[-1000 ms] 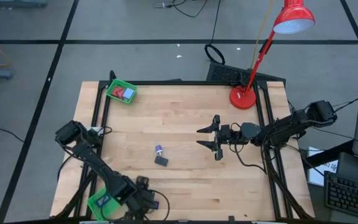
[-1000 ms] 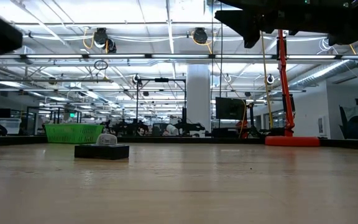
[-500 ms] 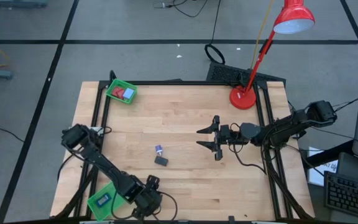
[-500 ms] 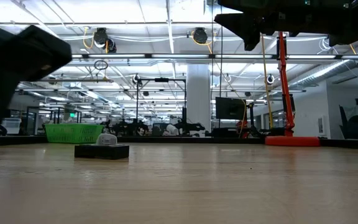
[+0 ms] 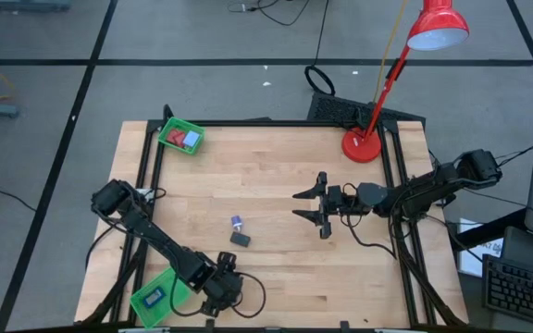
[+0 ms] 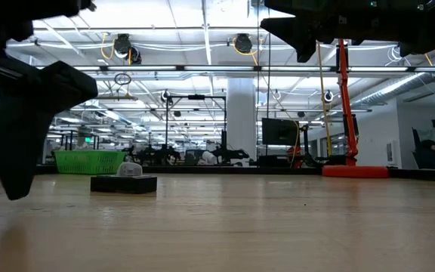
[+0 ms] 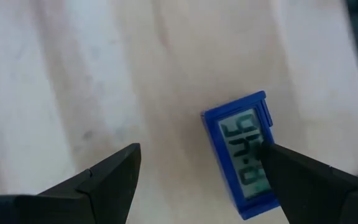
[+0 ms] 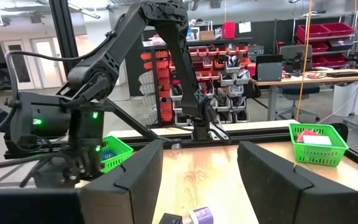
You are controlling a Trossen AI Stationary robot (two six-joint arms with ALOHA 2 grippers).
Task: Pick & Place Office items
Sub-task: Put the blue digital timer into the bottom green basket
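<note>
A small blue clock with a pale digit display (image 7: 241, 155) lies flat on the wood under my left gripper (image 7: 201, 152). That gripper is open near the table's near edge (image 5: 222, 285), hangs above the table in the low view (image 6: 21, 128), and one finger shows in front of the clock's long side. A black rectangle (image 5: 240, 239) and a small blue-purple piece (image 5: 236, 222) lie mid-table; both also show in the low view (image 6: 124, 183). My right gripper (image 5: 320, 205) is open and empty, raised right of them.
A green tray (image 5: 181, 137) with red and light-blue pieces stands at the far left corner. Another green tray (image 5: 155, 296) with a blue item stands at the near left. The red lamp's base (image 5: 362, 145) stands at the far right.
My left gripper has come down and shifted slightly right and away from the table's near edge, and has come into the low view from its left side. It stays open.
</note>
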